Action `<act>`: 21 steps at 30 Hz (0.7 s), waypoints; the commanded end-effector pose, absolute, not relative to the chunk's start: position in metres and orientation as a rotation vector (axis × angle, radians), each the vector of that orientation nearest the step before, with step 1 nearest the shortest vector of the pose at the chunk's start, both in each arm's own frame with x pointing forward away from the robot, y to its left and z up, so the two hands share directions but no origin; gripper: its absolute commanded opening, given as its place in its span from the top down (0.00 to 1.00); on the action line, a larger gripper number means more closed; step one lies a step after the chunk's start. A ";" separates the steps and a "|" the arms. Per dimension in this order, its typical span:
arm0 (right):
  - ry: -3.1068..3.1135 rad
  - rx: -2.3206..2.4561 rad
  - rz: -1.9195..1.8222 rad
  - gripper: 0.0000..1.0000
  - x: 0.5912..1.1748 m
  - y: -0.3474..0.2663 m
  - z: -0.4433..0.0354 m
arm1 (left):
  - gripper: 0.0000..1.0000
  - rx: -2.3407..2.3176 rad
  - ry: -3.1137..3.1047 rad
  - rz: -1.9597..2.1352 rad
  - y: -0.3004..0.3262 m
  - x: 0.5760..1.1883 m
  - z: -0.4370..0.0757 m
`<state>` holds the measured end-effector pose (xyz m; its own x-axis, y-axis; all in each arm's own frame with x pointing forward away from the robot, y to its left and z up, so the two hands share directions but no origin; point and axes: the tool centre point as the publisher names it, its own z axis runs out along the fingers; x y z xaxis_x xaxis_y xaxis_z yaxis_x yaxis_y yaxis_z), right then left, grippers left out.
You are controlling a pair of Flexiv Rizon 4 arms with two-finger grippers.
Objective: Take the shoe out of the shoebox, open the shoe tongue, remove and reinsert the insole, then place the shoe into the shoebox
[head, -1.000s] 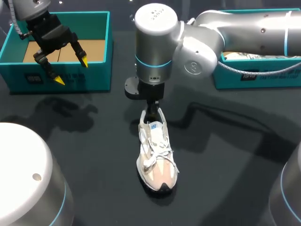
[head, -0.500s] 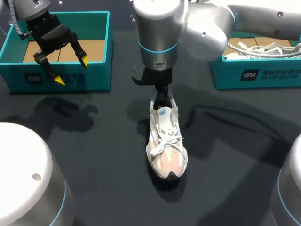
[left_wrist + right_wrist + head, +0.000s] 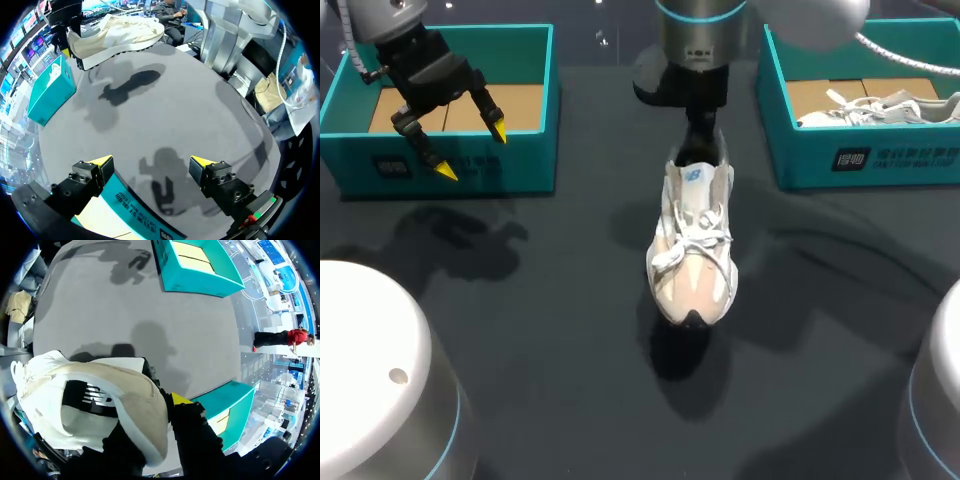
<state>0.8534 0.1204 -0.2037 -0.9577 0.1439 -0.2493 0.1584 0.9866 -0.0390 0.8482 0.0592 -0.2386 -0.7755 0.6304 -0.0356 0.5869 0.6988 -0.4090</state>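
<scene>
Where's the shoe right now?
Head view, just right of centre: the shoe is held by its heel in the right gripper, off the table, close to the right shoebox.

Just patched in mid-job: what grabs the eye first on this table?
The shoe hanging roughly level above mid-table, gripped at its heel by the right pincer. Next, the left pincer, open, over the front of the left teal shoebox, and a second shoe lying in the right shoebox.

The shoe [image 3: 692, 240] hides the tips of the right pincer [image 3: 698, 150].
</scene>
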 end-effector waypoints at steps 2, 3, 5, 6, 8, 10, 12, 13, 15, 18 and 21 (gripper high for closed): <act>2.873 0.211 -0.031 1.00 0.844 0.102 -0.194 | 0.00 -1.006 -2.794 0.613 0.059 0.849 -0.238; 2.873 0.211 -0.031 1.00 0.844 0.102 -0.194 | 0.00 -1.006 -2.794 0.613 0.059 0.849 -0.238; 2.873 0.211 -0.031 1.00 0.844 0.102 -0.194 | 0.00 -1.006 -2.794 0.613 0.059 0.849 -0.238; 2.873 0.211 -0.031 1.00 0.844 0.102 -0.194 | 0.00 -1.006 -2.794 0.613 0.059 0.849 -0.238; 2.873 0.211 -0.031 1.00 0.844 0.102 -0.194 | 0.00 -1.006 -2.794 0.613 0.059 0.849 -0.238; 2.873 0.211 -0.031 1.00 0.844 0.102 -0.194 | 0.00 -1.006 -2.794 0.613 0.059 0.849 -0.238; 2.873 0.211 -0.031 1.00 0.844 0.102 -0.194 | 0.00 -1.006 -2.794 0.613 0.059 0.849 -0.238; 2.874 0.226 -0.024 1.00 0.845 0.101 -0.194 | 0.00 -1.006 -2.794 0.613 0.059 0.849 -0.238; 2.878 0.266 -0.047 1.00 0.852 0.095 -0.188 | 0.00 -1.006 -2.794 0.613 0.059 0.849 -0.238; 2.856 0.294 -0.079 1.00 0.865 0.083 -0.179 | 0.00 -1.006 -2.794 0.613 0.059 0.849 -0.238; 2.838 0.306 -0.075 1.00 0.879 0.064 -0.173 | 0.00 -1.006 -2.794 0.613 0.059 0.849 -0.238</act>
